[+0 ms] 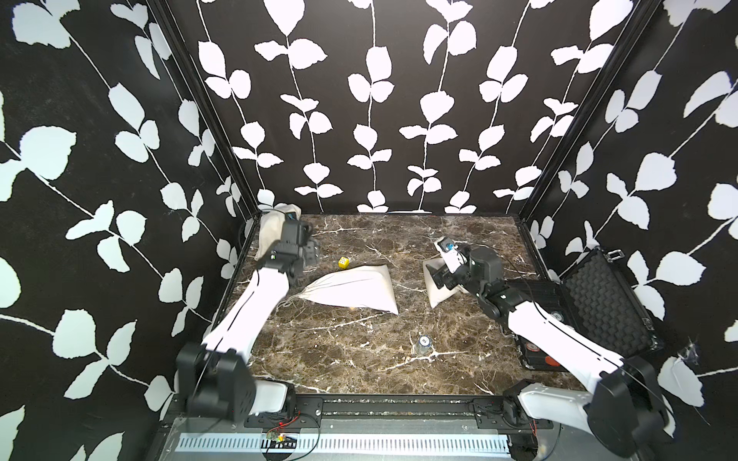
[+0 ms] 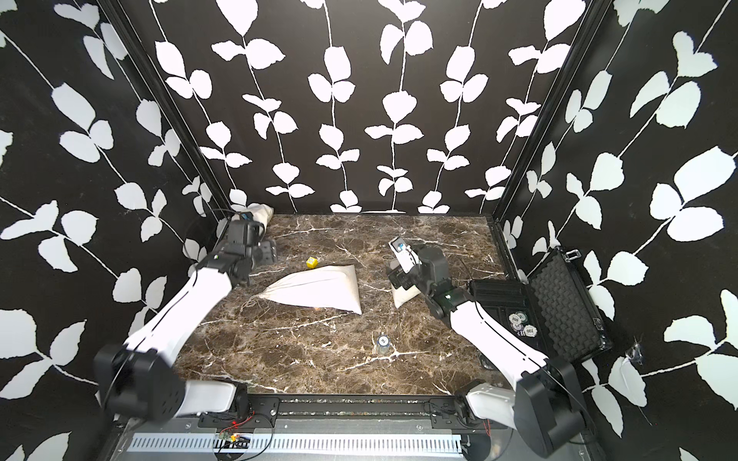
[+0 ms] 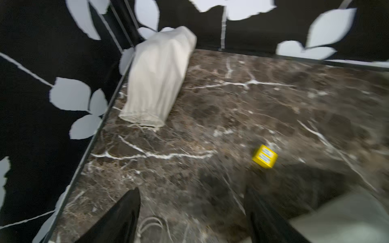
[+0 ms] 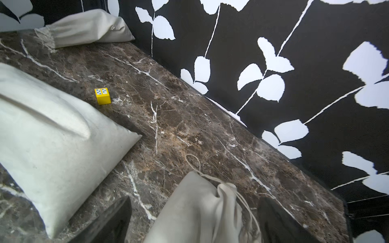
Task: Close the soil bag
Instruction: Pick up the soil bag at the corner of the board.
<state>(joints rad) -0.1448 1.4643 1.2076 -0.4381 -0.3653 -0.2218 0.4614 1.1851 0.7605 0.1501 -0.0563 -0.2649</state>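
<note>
Dark marble covers the counter [image 1: 359,359], closed in by black walls [image 1: 379,119] with white leaves.

Both grippers are released. The left gripper [image 3: 191,191] has its fingers [image 3: 126,214] spread and grasps nothing. A loose loop of cord [image 3: 150,223] lies on the counter directly under it, between the two fingers. This cord leads to the gathered neck of the large cloth sack, which I take to be the soil bag [image 1: 351,289]. It lies flat just beside the left gripper, between the two grippers. Its neck looks drawn to a point, so the closing seems mostly done, but I cannot see if a gap remains.

The right gripper [image 4: 195,199] is also spread and empty. A smaller cloth bag [image 4: 195,210] with its own cord sits right below it.

Several things could go wrong from here:
- With nothing holding the cord, the neck may slacken and open again.
- A finger of the left gripper could hook the loop and drag the bag, perhaps against the yellow cube [image 4: 102,96] near it.
- The right gripper could close on the wrong bag, because that one is the closest to it.
</note>
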